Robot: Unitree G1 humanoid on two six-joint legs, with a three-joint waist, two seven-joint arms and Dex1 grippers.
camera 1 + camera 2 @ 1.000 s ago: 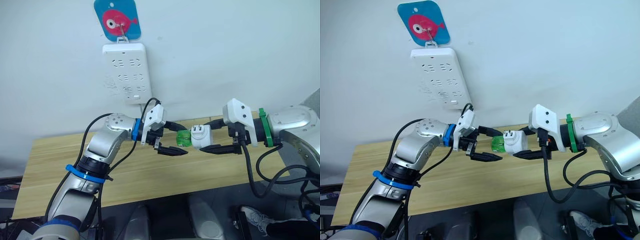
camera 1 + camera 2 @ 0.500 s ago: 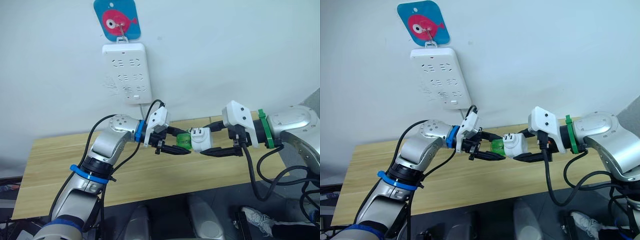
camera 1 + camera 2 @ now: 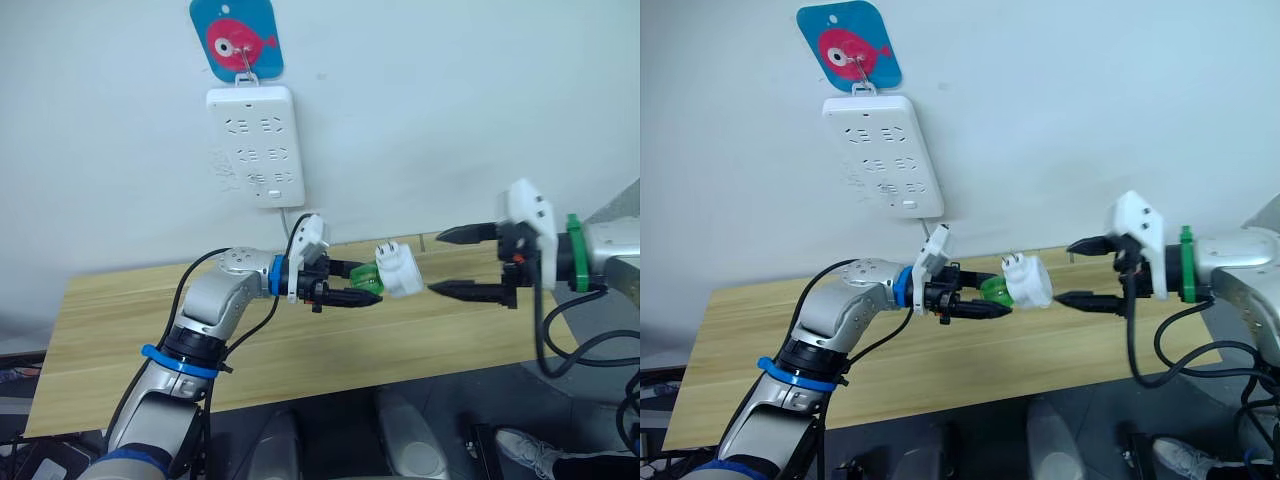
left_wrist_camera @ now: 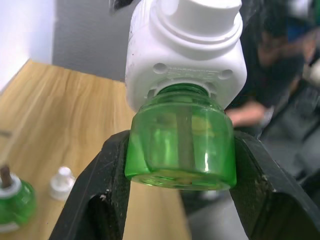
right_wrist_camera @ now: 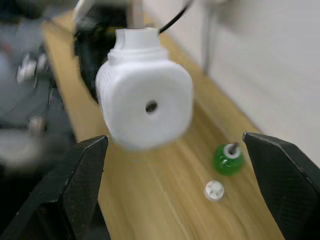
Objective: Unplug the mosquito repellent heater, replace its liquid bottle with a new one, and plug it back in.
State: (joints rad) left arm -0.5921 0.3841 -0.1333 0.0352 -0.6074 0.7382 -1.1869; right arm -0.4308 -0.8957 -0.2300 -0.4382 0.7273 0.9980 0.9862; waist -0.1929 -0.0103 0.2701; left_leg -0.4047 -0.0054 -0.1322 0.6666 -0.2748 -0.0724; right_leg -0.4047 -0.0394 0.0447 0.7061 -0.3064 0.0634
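The right gripper [image 3: 452, 263] has just let go of the small white rounded plastic heater [image 3: 398, 271] and drawn back, its 2 fingers spread. The left gripper [image 3: 356, 284] alone pinches the green translucent bottle [image 4: 181, 143] screwed into it, above the wooden table's [image 3: 120, 330] back edge. A spare green bottle [image 5: 228, 159] and white cap [image 5: 214, 190] sit on the table.

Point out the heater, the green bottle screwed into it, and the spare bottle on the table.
mosquito repellent heater [image 4: 186, 55], left wrist view, white body above the bottle neck.
green bottle [image 4: 181, 145], left wrist view, clear green wall between the fingers.
spare bottle [image 5: 228, 160], right wrist view, green body on the table.
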